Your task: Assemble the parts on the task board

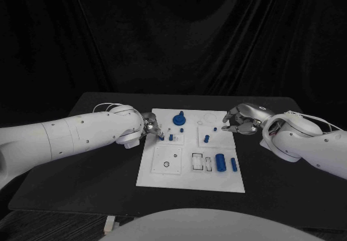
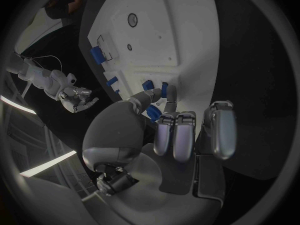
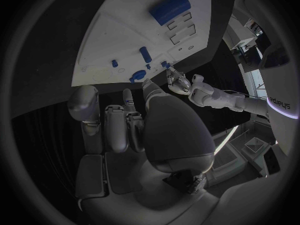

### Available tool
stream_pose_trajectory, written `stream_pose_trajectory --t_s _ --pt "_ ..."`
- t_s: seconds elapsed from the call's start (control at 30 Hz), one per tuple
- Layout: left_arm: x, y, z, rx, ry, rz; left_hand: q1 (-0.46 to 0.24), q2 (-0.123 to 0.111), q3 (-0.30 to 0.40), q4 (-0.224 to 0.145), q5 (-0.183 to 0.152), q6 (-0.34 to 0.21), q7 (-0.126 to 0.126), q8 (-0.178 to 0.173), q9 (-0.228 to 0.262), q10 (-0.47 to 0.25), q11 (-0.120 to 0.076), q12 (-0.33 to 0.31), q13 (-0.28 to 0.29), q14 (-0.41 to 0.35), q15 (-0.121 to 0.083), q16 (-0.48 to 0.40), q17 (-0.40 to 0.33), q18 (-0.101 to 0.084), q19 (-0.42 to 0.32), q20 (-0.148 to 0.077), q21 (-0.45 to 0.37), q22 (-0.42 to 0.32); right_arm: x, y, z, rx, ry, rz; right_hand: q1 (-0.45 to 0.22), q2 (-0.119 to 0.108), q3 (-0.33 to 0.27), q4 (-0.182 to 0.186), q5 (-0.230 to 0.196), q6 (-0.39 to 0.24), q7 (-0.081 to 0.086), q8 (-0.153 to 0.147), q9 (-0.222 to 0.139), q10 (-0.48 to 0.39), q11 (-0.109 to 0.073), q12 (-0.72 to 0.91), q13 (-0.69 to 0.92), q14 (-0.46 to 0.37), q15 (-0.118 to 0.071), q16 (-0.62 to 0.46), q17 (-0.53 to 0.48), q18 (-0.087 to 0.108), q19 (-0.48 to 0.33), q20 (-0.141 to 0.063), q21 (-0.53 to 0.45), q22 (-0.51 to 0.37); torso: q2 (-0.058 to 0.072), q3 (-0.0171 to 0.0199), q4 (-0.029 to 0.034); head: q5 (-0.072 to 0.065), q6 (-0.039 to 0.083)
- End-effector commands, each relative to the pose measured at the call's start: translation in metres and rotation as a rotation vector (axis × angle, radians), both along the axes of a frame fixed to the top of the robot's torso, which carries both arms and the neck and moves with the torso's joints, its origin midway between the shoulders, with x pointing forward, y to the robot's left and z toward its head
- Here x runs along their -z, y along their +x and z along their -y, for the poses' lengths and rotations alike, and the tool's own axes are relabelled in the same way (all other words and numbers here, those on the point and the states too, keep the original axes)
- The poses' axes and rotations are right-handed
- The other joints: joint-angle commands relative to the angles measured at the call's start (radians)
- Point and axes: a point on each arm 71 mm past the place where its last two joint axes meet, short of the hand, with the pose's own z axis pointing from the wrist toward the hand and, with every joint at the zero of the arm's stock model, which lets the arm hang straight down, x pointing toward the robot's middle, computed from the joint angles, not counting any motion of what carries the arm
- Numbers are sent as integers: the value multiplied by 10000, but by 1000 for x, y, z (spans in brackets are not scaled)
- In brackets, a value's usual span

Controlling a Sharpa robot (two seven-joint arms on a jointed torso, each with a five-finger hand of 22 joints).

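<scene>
The white task board (image 1: 189, 176) lies mid-table. On it stand a round blue part (image 1: 179, 119), several small blue pegs (image 1: 170, 136) and a taller peg (image 1: 207, 138). Two blue cylinders (image 1: 220, 162) lie near its right edge. My left hand (image 1: 150, 125) hovers at the board's left edge, its thumb (image 2: 150, 99) stretched close to two pegs (image 2: 164, 89), a small blue peg gripped between thumb and finger. My right hand (image 1: 240, 121) hangs over the board's far right corner, fingers apart and empty. The right wrist view shows the large cylinder (image 3: 170, 7), the round part (image 3: 139, 75) and my left hand (image 3: 178, 81).
The board has rectangular slots (image 1: 201, 162) and a square panel with a hole (image 1: 167, 164). Black tabletop (image 1: 87, 175) surrounds the board on all sides. A dark curtain hangs behind the table.
</scene>
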Motion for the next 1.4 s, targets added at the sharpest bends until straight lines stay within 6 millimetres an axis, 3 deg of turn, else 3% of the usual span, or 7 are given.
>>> stream_pose_trajectory --t_s 0.03,0.33,0.47,0.53,0.67,0.97,1.4 --pt "4 -4 4 282 -58 -262 0 115 85 -49 49 511 -567 -48 -1 1021 -52 -5 2631 1075 -50 26 2632 165 -71 -24 -47 1908 1 0 1 130 -14 22 1 93 -24 -40 41 32 52 22 -19 604 71 -61 2067 557 84 -61 641 194 -62 32 -45 1088 -9 4 -1 9 -2" --pt "5 -5 3 335 -49 -337 15 122 108 -66 87 511 -558 -55 -8 1021 -46 -5 2631 1075 -46 26 2632 170 -89 -22 -72 1901 1 0 0 138 -18 19 1 93 -24 -40 41 32 52 22 -19 604 71 -61 2067 557 84 -61 641 194 -62 32 -45 1088 -24 6 -18 30 -2" --pt "6 -5 4 380 -38 -382 -170 138 -172 109 -1026 515 -555 -103 -54 1021 -21 -5 2631 1075 -12 26 2632 178 -127 10 -132 1888 1 0 0 137 -16 19 1 93 -24 -40 41 32 52 22 -19 604 71 -61 2067 557 84 -61 641 194 -62 32 -45 1088 -29 7 -8 35 -2" --pt "6 -5 5 396 -17 -414 -353 171 -566 369 -1982 454 -547 -187 -119 1021 0 -5 2631 1075 3 26 2632 190 -173 36 -206 1868 1 0 0 135 -14 21 5 102 -20 -45 43 30 53 20 -22 595 73 -70 2053 555 84 -73 628 198 -66 32 -70 1083 -27 7 -6 31 -2" --pt "7 -4 4 404 78 -520 -471 203 -1174 701 -2514 317 -481 -336 -234 1021 58 -5 2631 1075 52 26 2632 216 -249 74 -328 1835 1 0 -1 128 -7 27 5 102 -20 -45 43 30 53 20 -22 595 73 -70 2053 555 84 -73 628 198 -66 32 -70 1083 -17 3 -9 22 -2" --pt "8 -2 1 306 226 -609 -639 273 -1824 1156 -2652 163 -392 -451 -315 1021 141 -5 2631 1075 127 26 2632 240 -317 134 -439 1807 2 0 0 131 -5 30 5 102 -20 -45 43 30 53 20 -22 595 73 -70 2053 555 84 -73 628 198 -66 32 -70 1083 -11 2 -14 23 -2" --pt "9 -1 0 217 289 -602 -613 356 -2047 1310 -2669 -28 -348 -418 -214 1021 178 -5 2631 1075 158 26 2632 233 -297 164 -416 1818 2 0 -1 121 4 35 28 119 -6 -80 294 30 57 8 -44 597 75 -76 2046 557 86 -75 620 198 -58 33 -102 1083 -8 6 -8 16 -2"
